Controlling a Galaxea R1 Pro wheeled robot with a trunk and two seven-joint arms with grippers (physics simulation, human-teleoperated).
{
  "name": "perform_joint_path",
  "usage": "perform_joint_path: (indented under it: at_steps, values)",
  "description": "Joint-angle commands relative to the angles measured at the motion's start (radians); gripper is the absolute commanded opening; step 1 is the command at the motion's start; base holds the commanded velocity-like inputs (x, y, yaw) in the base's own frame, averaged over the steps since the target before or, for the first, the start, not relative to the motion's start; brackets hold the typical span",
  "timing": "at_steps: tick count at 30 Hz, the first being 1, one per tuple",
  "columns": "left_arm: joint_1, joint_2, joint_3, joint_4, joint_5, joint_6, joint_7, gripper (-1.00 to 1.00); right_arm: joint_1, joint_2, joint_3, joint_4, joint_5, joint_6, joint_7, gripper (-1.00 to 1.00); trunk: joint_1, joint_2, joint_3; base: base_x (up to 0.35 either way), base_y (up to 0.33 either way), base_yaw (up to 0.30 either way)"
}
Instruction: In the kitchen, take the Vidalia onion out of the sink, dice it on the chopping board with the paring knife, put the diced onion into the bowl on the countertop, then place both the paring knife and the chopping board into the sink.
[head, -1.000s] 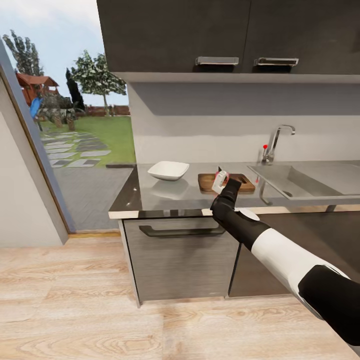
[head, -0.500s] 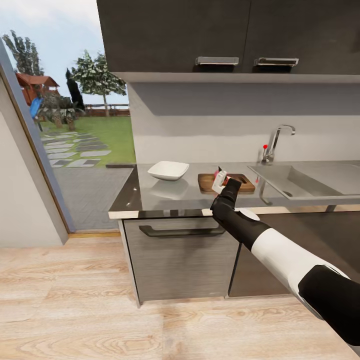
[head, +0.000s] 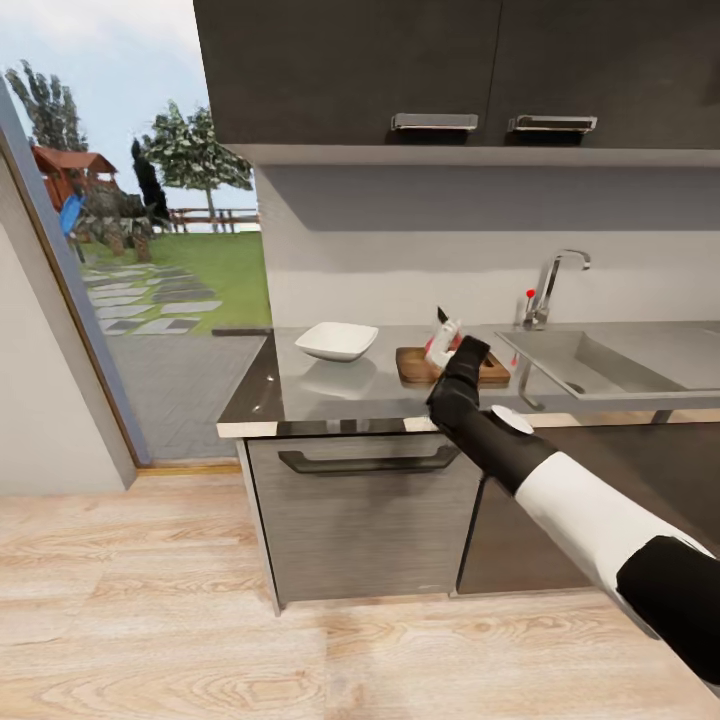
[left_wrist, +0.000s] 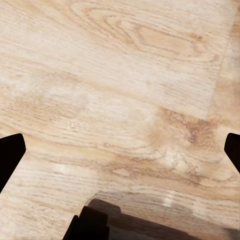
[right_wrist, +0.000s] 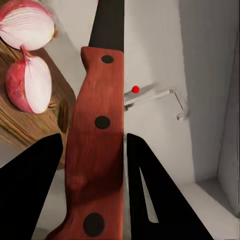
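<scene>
Right wrist view: gripping paring knife (right_wrist: 100, 145) by its red handle between right gripper (right_wrist: 92, 165) fingers, blade pointing away, hovering beside onion halves (right_wrist: 27, 55) on chopping board (right_wrist: 25, 125).

This was a home kitchen. A glossy dark-grey countertop (head: 330, 395) ran beneath dark wall cabinets (head: 450, 70), beside a grey steel sink (head: 620, 365) with a chrome tap (head: 555, 285). A glass door (head: 130, 250) faced a garden.
</scene>
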Motion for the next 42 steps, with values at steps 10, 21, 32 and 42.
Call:
perform_joint_path:
  at_steps: [10, 21, 32, 42]
  values:
    - [-0.002, 0.0, 0.001, 0.004, 0.002, -0.007, 0.001, 1.0, -0.001, -0.05, -0.061, -0.135, -0.013, 0.053, -0.005, -1.0, 0.0, 0.0, -0.001, 0.0, 0.0, 0.0]
    - [-0.002, 0.0, 0.001, 0.004, 0.001, -0.007, 0.001, 1.0, -0.001, -0.158, -0.061, -0.131, -0.017, 0.048, -0.004, -1.0, 0.0, 0.0, -0.001, 0.0, 0.0, 0.0]
    - [-0.002, 0.0, 0.001, 0.004, 0.001, -0.008, 0.001, 1.0, -0.001, -0.179, -0.066, -0.042, -0.019, -0.089, -0.009, -1.0, 0.0, 0.0, -0.001, 0.0, 0.0, 0.0]
    - [-0.002, 0.008, 0.001, 0.003, 0.001, -0.024, 0.001, 1.0, -0.001, -0.178, -0.127, -0.004, -0.167, -0.191, -0.012, -1.0, 0.0, 0.0, -0.001, 0.0, 0.0, 0.0]
